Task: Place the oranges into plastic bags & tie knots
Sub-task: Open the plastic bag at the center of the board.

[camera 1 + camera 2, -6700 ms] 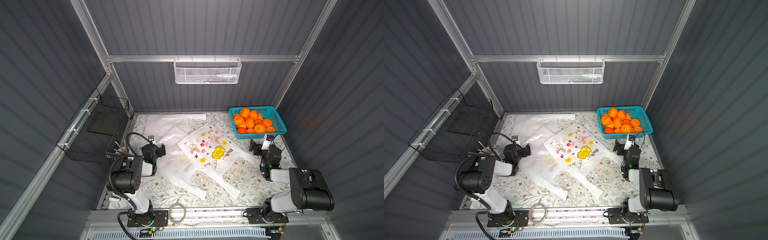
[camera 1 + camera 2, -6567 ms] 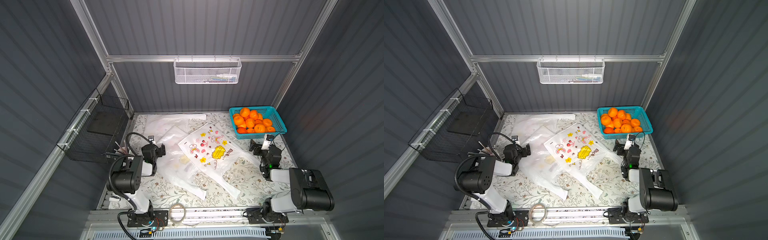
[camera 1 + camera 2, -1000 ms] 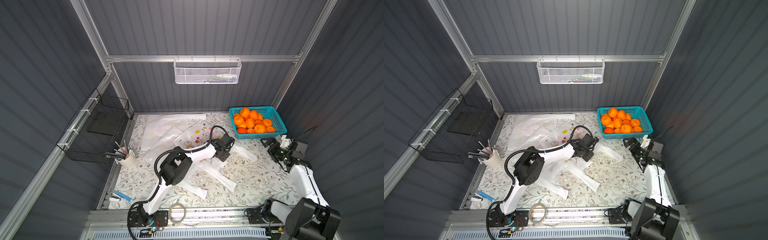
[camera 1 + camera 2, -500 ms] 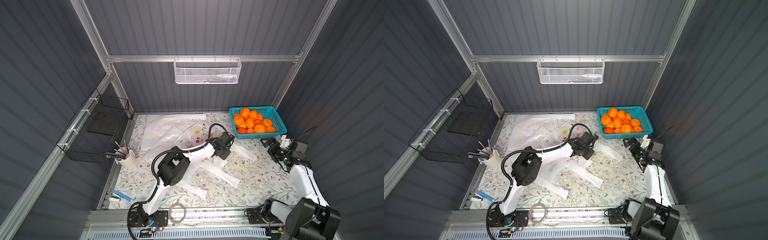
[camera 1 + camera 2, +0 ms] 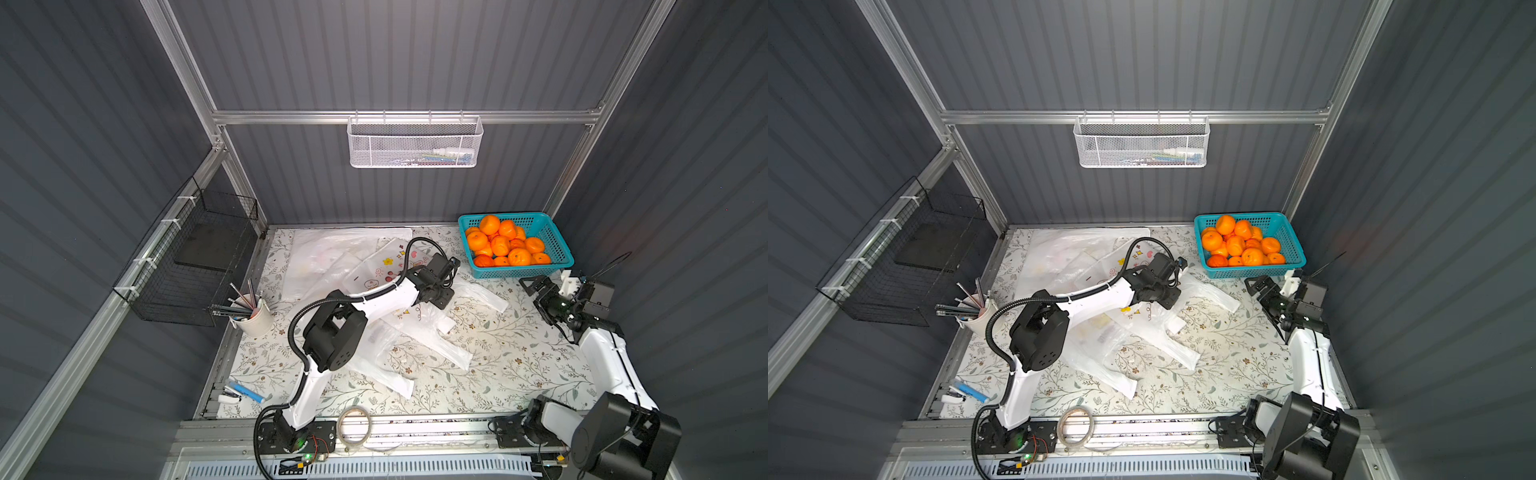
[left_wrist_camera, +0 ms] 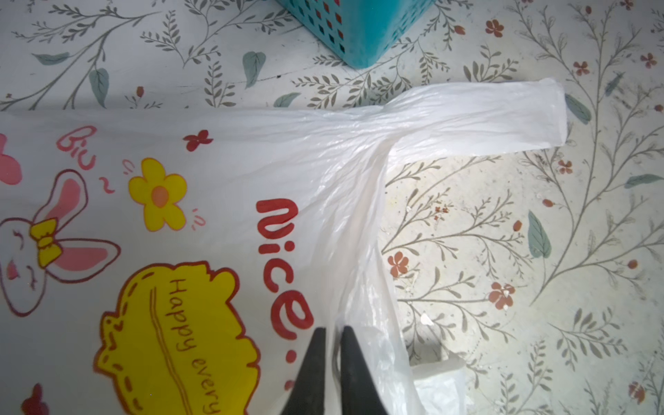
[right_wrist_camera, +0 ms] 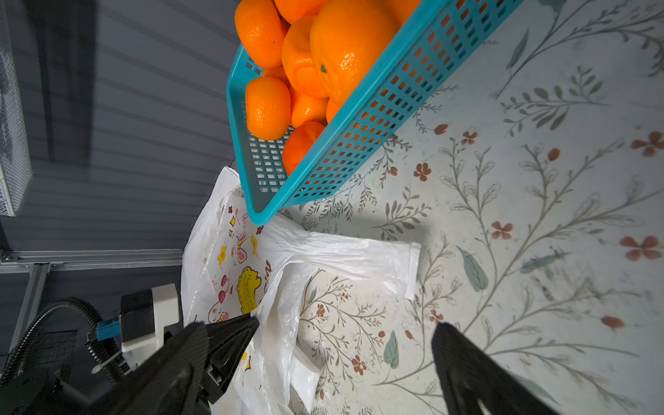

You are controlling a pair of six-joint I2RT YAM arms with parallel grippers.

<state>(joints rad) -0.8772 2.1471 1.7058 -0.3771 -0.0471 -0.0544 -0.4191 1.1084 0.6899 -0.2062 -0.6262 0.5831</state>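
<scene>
Zero oranges (image 5: 505,245) bagged, no knots tied.
All lie in the teal basket (image 5: 523,272), far right on the worktop (image 5: 519,365); left claw (image 6: 332,332) pinches the mouth edge of a flat printed plastic bag (image 6: 215,161) beside it; right claw (image 7: 346,323) hangs spread and empty.

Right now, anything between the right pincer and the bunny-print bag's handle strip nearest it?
No: only bare floral mat separates the right pincer from that handle strip. It's clearest in the right wrist view.
</scene>
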